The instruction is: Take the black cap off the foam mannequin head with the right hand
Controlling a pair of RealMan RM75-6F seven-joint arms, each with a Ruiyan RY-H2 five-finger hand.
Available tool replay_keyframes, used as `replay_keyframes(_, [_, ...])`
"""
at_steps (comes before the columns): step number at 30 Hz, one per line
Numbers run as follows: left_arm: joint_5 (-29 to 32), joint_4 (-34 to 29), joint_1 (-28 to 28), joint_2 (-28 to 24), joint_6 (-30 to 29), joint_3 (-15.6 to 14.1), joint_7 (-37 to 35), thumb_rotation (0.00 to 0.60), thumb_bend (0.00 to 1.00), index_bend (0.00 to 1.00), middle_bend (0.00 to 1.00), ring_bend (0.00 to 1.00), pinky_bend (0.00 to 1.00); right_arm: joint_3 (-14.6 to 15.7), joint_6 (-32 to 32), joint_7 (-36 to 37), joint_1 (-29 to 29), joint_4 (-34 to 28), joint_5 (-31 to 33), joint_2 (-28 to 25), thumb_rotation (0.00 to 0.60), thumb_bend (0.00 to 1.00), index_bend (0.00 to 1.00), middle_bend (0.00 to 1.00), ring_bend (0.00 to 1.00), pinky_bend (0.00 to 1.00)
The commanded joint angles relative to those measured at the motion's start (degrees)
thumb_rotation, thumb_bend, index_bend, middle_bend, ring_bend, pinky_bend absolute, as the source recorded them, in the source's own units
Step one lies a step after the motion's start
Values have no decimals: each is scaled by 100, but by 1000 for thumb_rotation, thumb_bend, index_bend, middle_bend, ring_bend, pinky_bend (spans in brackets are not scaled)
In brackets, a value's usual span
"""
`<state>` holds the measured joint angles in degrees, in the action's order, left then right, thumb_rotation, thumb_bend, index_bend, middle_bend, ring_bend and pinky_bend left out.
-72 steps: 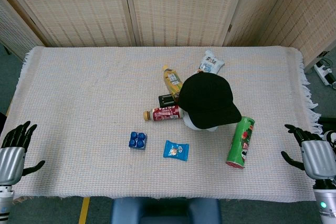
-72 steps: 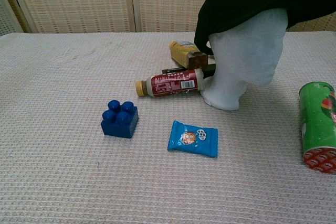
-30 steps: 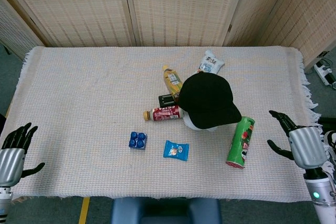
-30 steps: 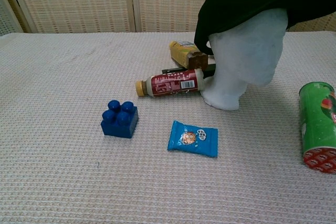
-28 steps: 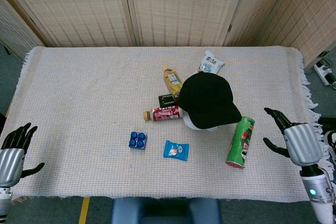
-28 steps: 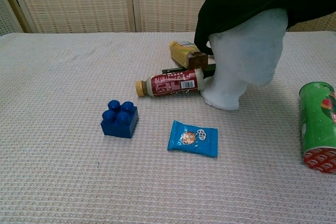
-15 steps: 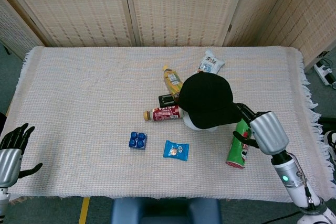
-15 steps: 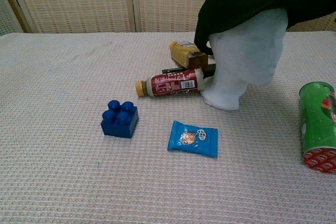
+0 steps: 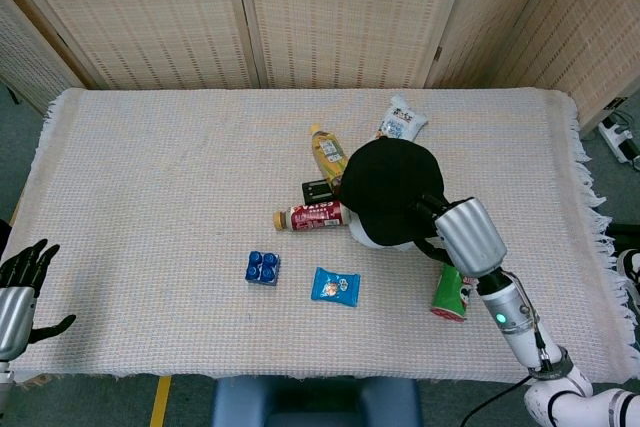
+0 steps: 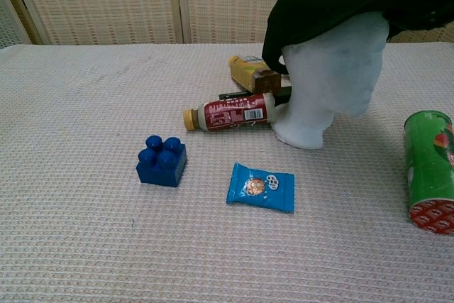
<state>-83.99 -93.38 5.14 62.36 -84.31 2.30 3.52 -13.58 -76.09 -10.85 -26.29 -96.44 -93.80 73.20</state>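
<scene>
Reaching right hand at black cap's brim, grip unclear; left hand open, holding nothing.

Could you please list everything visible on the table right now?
Black fabric cap: one, on the foam head.
White foam mannequin head: one, table centre.
Red-labelled bottle: one, lying left of the head.
Yellow bottle: one, behind it.
White snack packet: one, far side.
Blue toy block: one, front left.
Blue snack packet: one, front centre.
Green cylindrical can: one, lying right.
Left hand: open, left edge.
Right hand: at the cap's brim.
</scene>
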Motion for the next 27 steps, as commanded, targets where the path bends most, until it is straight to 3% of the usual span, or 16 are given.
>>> replay_keyframes(1, [4, -4, 7, 1, 18, -2, 0, 600, 104, 63, 63, 79, 141, -40, 42, 14, -104, 154, 53, 112, 600, 334, 506, 499, 902, 980])
replay_keyframes(12, [18, -24, 9, -14, 58, -12, 9, 600, 104, 64, 61, 79, 142, -135, -324, 236, -279, 763, 36, 557, 600, 499, 770, 691, 963, 1000])
replay_keyframes(27, [25, -30, 53, 18, 123, 2, 56, 600, 104, 64, 56, 79, 142, -536, -628, -246, -529, 1238, 183, 559, 600, 522, 798, 713, 977, 1000])
